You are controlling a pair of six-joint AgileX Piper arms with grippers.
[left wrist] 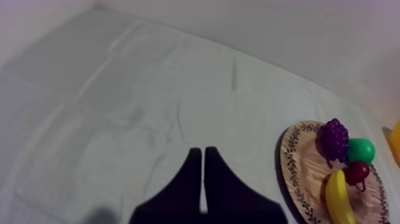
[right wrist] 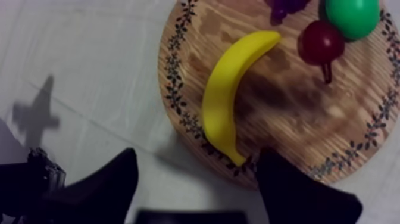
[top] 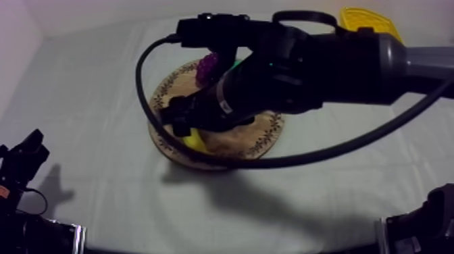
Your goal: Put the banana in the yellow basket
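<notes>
The right gripper (right wrist: 197, 161) hangs over the rim of the board (right wrist: 357, 137), its fingers spread wide and holding nothing. The banana (right wrist: 229, 89) lies flat on the wood and its near tip points into the gap between them. This looks like the approach before the grab, with the fruit not yet lifted.

The next move calls for a descent so the fingers straddle the banana's curved body before they close. After that comes a carry to the yellow basket (top: 365, 19), which sits at the upper right of the overhead frame, well apart from the board.

The grapes (top: 207, 65), a round green fruit (right wrist: 352, 15) and a small red fruit (right wrist: 321, 42) share the board and should be left alone. The left gripper (left wrist: 202, 154) is pressed together on nothing and sits idle at the lower left. A creased grey-white cloth (top: 101, 81) covers the table, and a pale wall (top: 81, 10) stands behind it.
</notes>
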